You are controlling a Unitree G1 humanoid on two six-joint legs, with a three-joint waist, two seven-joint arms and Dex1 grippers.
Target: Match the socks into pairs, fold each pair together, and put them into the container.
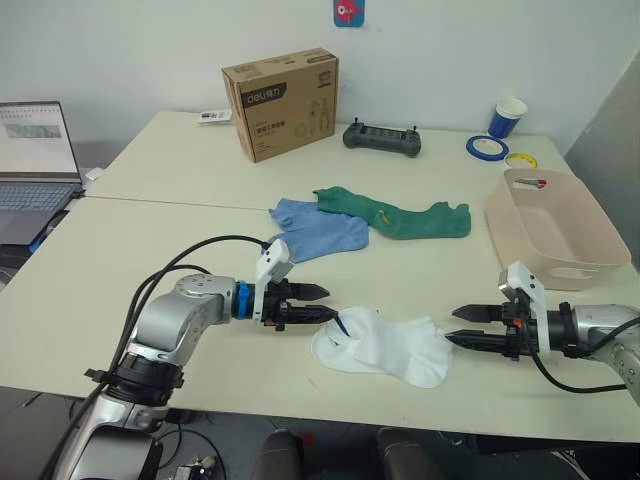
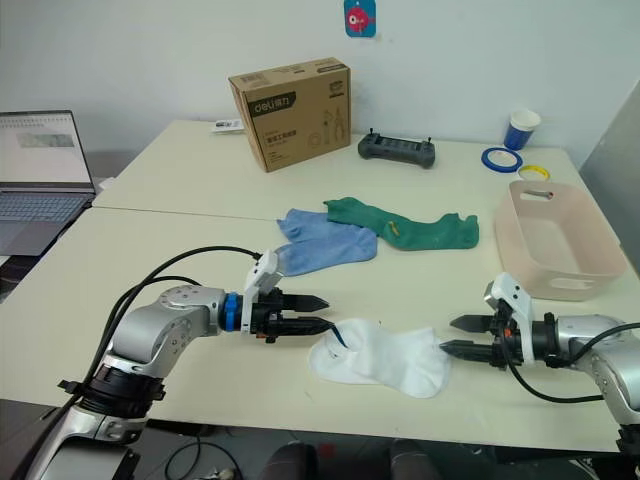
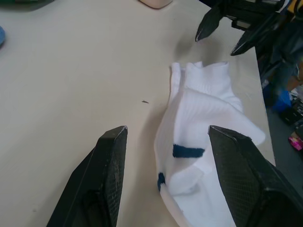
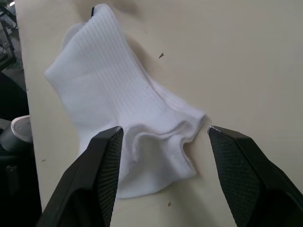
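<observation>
The cream table (image 1: 150, 300) carries everything, and at its right edge stands the pale pink container (image 1: 552, 235), empty apart from a small red-and-white item at its far end. Beyond the middle lie the dark green socks (image 1: 400, 215), stretched out toward the container, with the light blue socks (image 1: 318, 232) just beside them and overlapping their near end. At the front edge the white socks (image 1: 385, 347) lie stacked one on the other, so this pair looks matched and the fold seems to be the step in hand. The left gripper (image 1: 318, 303) sits at the end with the dark blue marks, fingers partly open and holding nothing, one finger over the fabric in the left wrist view; the right gripper (image 1: 462, 327) faces it from the other end, also partly open and empty, one finger over the cloth in the right wrist view. The next move probably calls for one gripper to pinch an end and carry it over the other end while the opposite gripper pins the pile. Farther back stand a brown cardboard box (image 1: 282, 103), a black controller (image 1: 382, 137), a blue paper cup (image 1: 508, 117), tape rolls (image 1: 487, 147) and a laptop (image 1: 35, 165) at far left, all well apart. Nothing blocks the path to the container.
</observation>
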